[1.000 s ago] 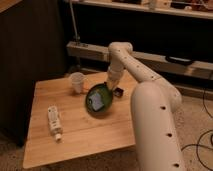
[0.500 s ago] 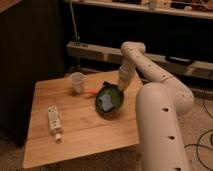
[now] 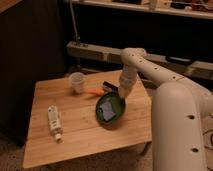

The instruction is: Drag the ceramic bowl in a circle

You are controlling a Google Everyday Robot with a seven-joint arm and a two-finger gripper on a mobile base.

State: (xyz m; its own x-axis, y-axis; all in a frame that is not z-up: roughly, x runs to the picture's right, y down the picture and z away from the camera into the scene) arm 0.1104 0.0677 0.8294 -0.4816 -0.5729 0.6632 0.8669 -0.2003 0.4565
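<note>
The gripper [image 3: 122, 93] is clenched on the far right rim of the ceramic bowl [image 3: 110, 110], reaching down from the white arm [image 3: 150, 70] over the right half of the table [image 3: 75, 147].

The bowl is wide, shallow and round, with a dark green glaze and a low rim. A pale grey object lies inside it. It sits tilted, with the gripped side higher, right of the table's middle and nearer the right edge than the left.

A second ago the bowl lay further left and closer to the far edge. Since then it has slid right and then toward the front edge, the gripper moving with it.

Just behind the bowl lie an orange thing [image 3: 93, 92] and a small dark object [image 3: 109, 86]. A translucent cup [image 3: 77, 82] stands near the far edge. A bottle [image 3: 55, 122] lies on its side toward the left edge; its pale label cannot be read.
</note>
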